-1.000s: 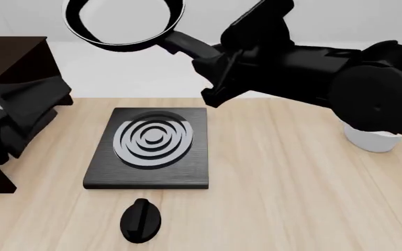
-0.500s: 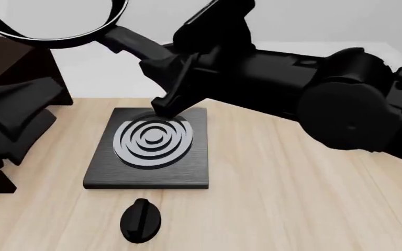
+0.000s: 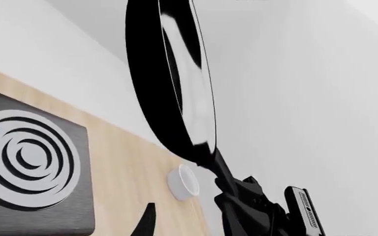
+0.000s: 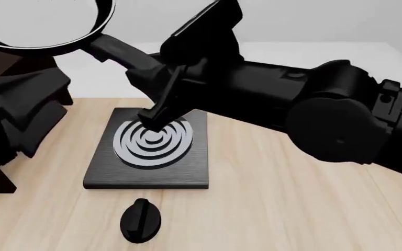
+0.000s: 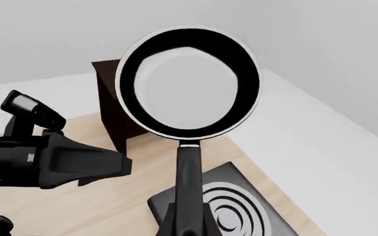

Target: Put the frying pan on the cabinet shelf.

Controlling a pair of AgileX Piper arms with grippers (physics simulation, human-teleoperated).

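The frying pan [image 4: 37,21], black with a pale shiny inside, hangs in the air at the far left, above the dark cabinet shelf [image 4: 21,58]. My right gripper [image 4: 152,78] is shut on its long handle [image 4: 121,52]. In the right wrist view the frying pan [image 5: 187,81] faces the camera with the cabinet shelf [image 5: 110,110] behind and below it. The left wrist view catches the frying pan [image 3: 175,83] edge-on. My left gripper [image 4: 60,102] sits low in front of the cabinet, fingers apart and holding nothing.
A square black hob [image 4: 148,146] with grey rings lies mid-table under the right arm. A black knob [image 4: 140,219] lies near the front edge. A white bowl [image 3: 183,182] stands on the table to the right. The left arm [image 5: 51,160] lies beside the cabinet.
The right arm has swung left with the pan, from above the hob's far side to over the cabinet. The arm now hides the bowl in the front view. The left arm barely moved.
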